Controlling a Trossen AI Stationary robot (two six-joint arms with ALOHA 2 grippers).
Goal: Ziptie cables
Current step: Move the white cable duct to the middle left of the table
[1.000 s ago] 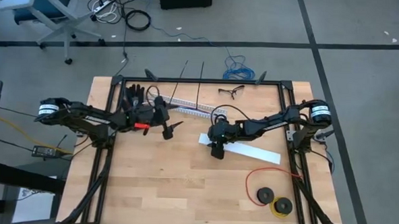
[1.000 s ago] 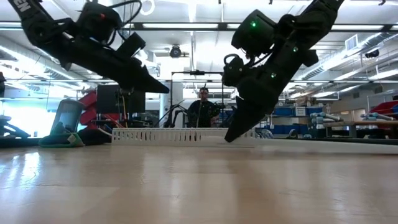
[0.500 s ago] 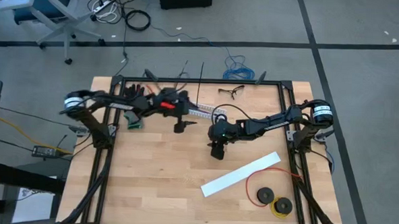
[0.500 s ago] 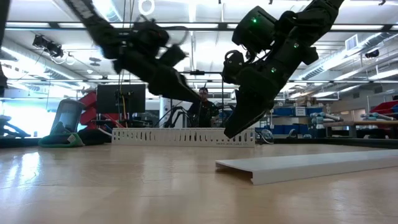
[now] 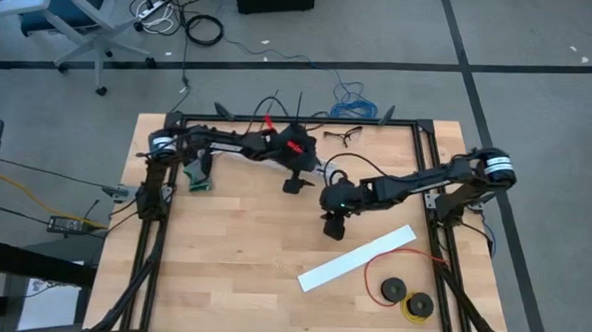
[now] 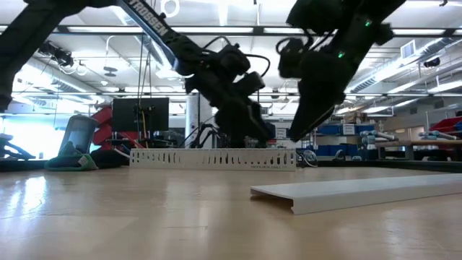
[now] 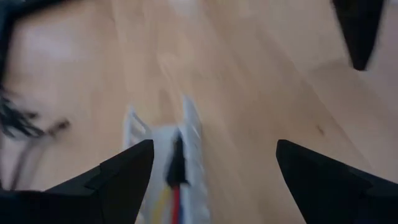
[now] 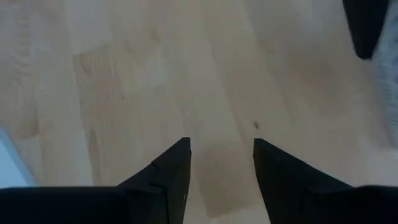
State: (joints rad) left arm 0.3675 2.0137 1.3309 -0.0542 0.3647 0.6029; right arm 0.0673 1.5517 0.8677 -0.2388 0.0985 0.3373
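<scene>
The cables [image 7: 176, 163] show in the left wrist view: a dark plug with yellow and red wires lying inside the white slotted channel [image 7: 189, 134]. That channel [image 6: 213, 157] rests on the table toward the far side. My left gripper [image 7: 214, 149] hovers wide open just above the channel's end [image 5: 293, 184], touching nothing. My right gripper [image 8: 221, 143] hangs over bare wood near the table's middle [image 5: 333, 228], its fingers apart with nothing between them.
A flat white cover strip [image 5: 357, 259] lies slantwise on the table near my right gripper. A red wire loop with two black spools [image 5: 401, 286] sits at the near right corner. Glasses [image 5: 342, 136] lie at the far edge, and a green object [image 5: 197, 177] at the left.
My left arm has swung from the table's left side toward the middle, tipping down over the slotted channel, still open. My right gripper has risen a little. The white cover strip that lay under it has slid toward the near edge and turned aslant.
</scene>
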